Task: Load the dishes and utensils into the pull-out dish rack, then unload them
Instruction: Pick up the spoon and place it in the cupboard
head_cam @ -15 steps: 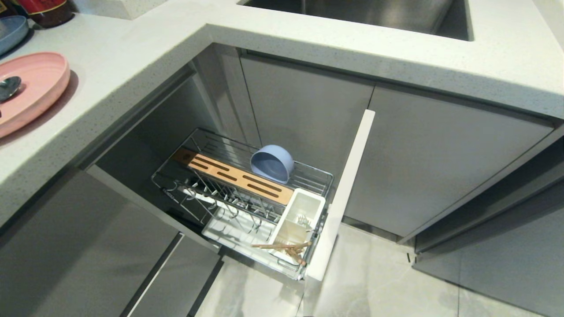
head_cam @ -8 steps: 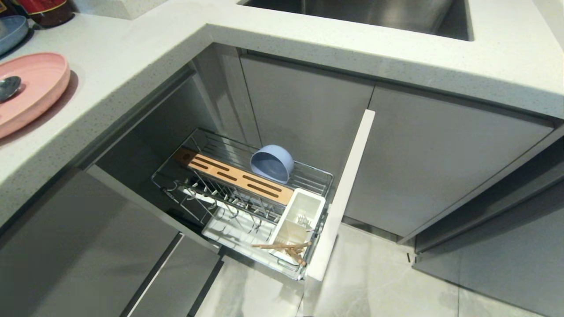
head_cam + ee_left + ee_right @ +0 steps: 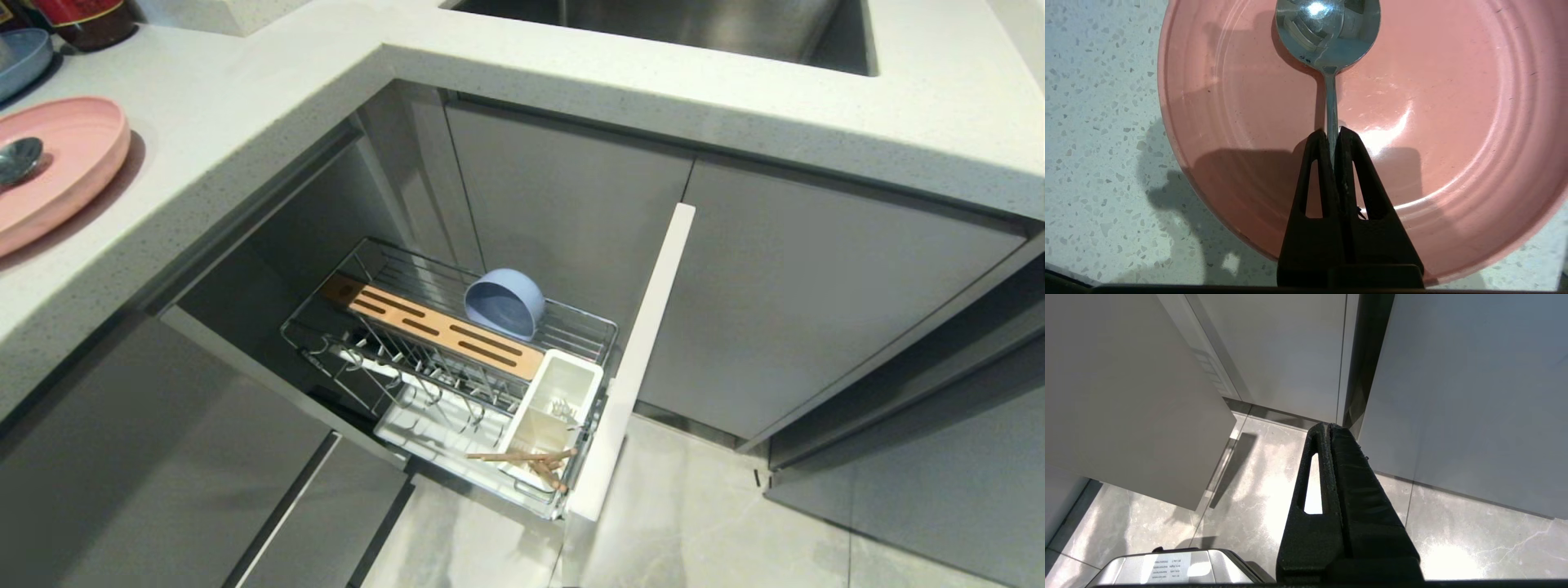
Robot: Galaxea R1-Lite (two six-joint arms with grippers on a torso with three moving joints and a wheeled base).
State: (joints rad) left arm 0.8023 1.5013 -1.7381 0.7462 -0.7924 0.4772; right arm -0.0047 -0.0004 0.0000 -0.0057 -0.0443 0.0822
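Left tool (image 3: 1333, 136) is clenched on the spoon (image 3: 1327, 36) handle, bowl end over the pink plate (image 3: 1453, 122) on the counter (image 3: 1094, 102). Right tool (image 3: 1331, 430) hangs pinched together, empty, above the floor (image 3: 1257, 490). Blue bowl (image 3: 504, 304) sits in the dish rack (image 3: 580, 327); chopsticks (image 3: 522, 459) lie at its five o'clock corner.

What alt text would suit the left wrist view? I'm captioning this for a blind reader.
The left claw is shut on the thin handle of a silver spoon, whose bowl lies over a large pink plate. The plate sits on a pale speckled countertop, and the claw casts a dark shadow across both.
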